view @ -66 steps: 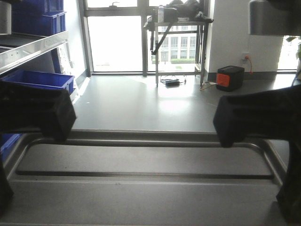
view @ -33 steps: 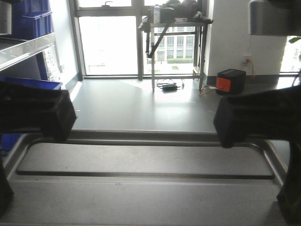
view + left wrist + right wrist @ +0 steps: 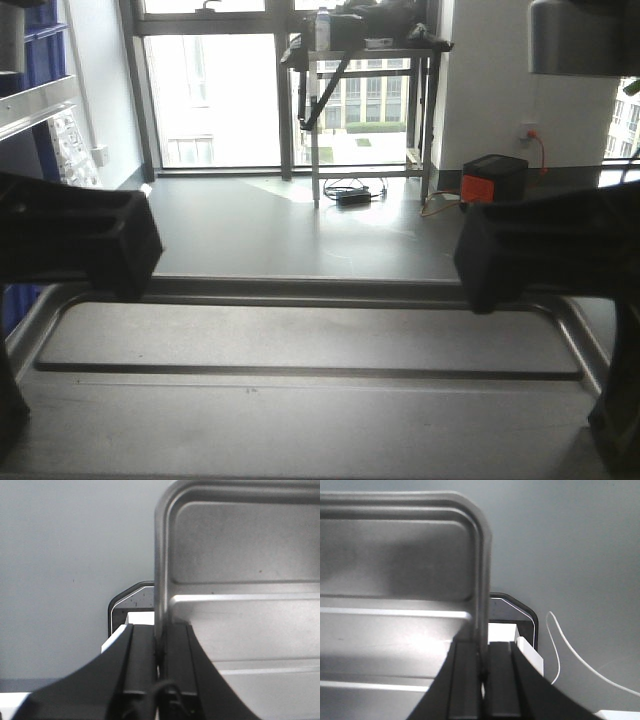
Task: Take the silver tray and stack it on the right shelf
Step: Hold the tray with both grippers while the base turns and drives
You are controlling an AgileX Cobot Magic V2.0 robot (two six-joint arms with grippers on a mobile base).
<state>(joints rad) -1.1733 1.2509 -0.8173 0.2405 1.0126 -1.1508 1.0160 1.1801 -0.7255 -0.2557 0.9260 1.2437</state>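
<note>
The grey floor (image 3: 300, 230) is the biggest thing here and runs back to tall, bright windows (image 3: 220, 100). Close to the front camera, the silver tray (image 3: 310, 400) fills the whole bottom half of the view. It lies flat, up above the floor, with its long side across the view and one long dark line running over its bottom. The left gripper (image 3: 161, 645) holds the tray's left short edge. Its two black fingers (image 3: 142, 655) are close together, one on each side of the thin raised rim, pinching it tight. The right gripper (image 3: 481, 652) does the same on the right short edge, with the rim squeezed between its black fingers (image 3: 465, 680). From the front, both grippers look like big dark blocks at the left and right sides of the tray. Both wrist views show mostly grey floor past the tray. At the far left, a steel shelf edge (image 3: 35, 100) sticks out with blue bins (image 3: 45, 50) above it. By the windows stands a tall metal table (image 3: 370, 45) with dark things on top. An orange and black box (image 3: 492, 175) sits on the floor by the white wall. Some wires (image 3: 352, 195) lie under the table. A thin white wire (image 3: 555, 645) curls on the floor near the right gripper.
</note>
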